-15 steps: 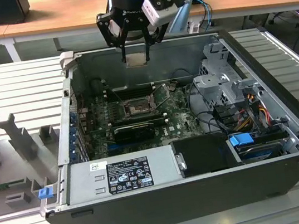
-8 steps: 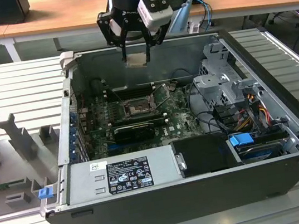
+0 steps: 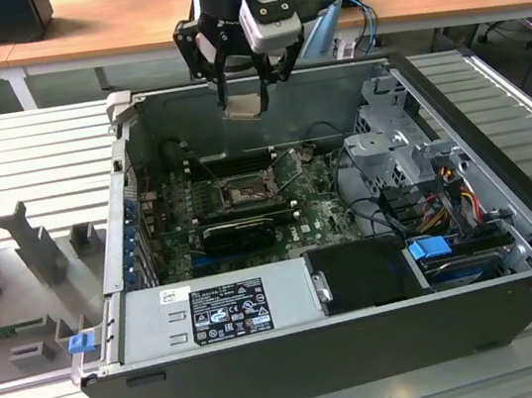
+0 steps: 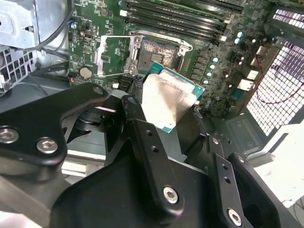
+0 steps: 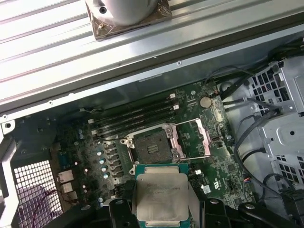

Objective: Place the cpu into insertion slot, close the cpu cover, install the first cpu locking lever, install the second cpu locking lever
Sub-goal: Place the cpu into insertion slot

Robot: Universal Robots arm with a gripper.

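Note:
My gripper (image 3: 243, 97) is shut on the cpu (image 3: 244, 106), a small square chip with a silver top (image 5: 160, 197) and a green edge (image 4: 168, 99). I hold it in the air above the open computer case, over its motherboard. The insertion slot (image 3: 242, 194) lies below on the green motherboard, a black-framed square with its dark pin field bare (image 5: 151, 147) (image 4: 156, 50). The cpu cover (image 5: 194, 139) is swung open and lies beside the slot (image 4: 116, 54). Black fingers (image 4: 135, 102) clamp two opposite edges of the chip.
Long black memory slots (image 3: 231, 162) run just behind the socket and a long black card (image 3: 236, 231) lies in front of it. A grey power supply (image 3: 218, 311) fills the case front. A metal drive cage (image 3: 397, 139) with cables stands at the exterior view's right.

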